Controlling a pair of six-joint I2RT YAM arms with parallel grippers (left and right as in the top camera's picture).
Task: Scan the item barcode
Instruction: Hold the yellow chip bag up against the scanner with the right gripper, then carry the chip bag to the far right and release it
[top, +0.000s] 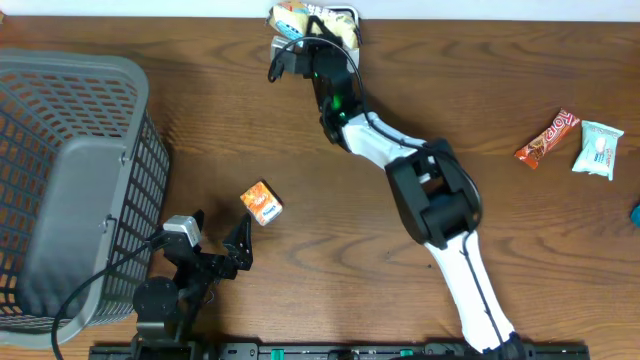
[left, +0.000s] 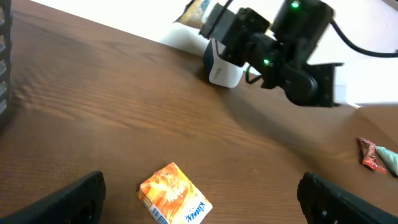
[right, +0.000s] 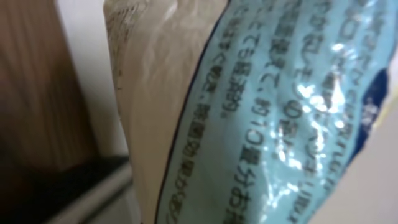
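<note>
At the far edge of the brown wooden counter (top: 200, 120), the glossy pale-blue and cream packet of cleaning wipes fills my right wrist view. I see lines of small print on it but no barcode. I take this as the item in hand.

- The right hand (top: 283, 52) is reached out to that far edge, fingers pressed together. Neither the overhead nor the left wrist view shows whether it pinches the packet or only sits against it.
- A white rounded body (left: 222, 68) sits just under its tip. It may be the scanner; I cannot tell.
- The left hand (top: 218, 232) is spread wide and empty, held up at the near side, with a small orange carton (top: 262, 203) lying on the counter just beyond its fingers.
- The grey mesh basket (top: 70, 180) is at the left. A red-brown bar wrapper (top: 547, 138) and a pale mint packet (top: 598, 150) lie close together at the right.

Judgement: an early-to-middle stage. The item has been reached, and I judge the scan not yet made. The barcode face has yet to be found and presented, and the other items look untouched.
</note>
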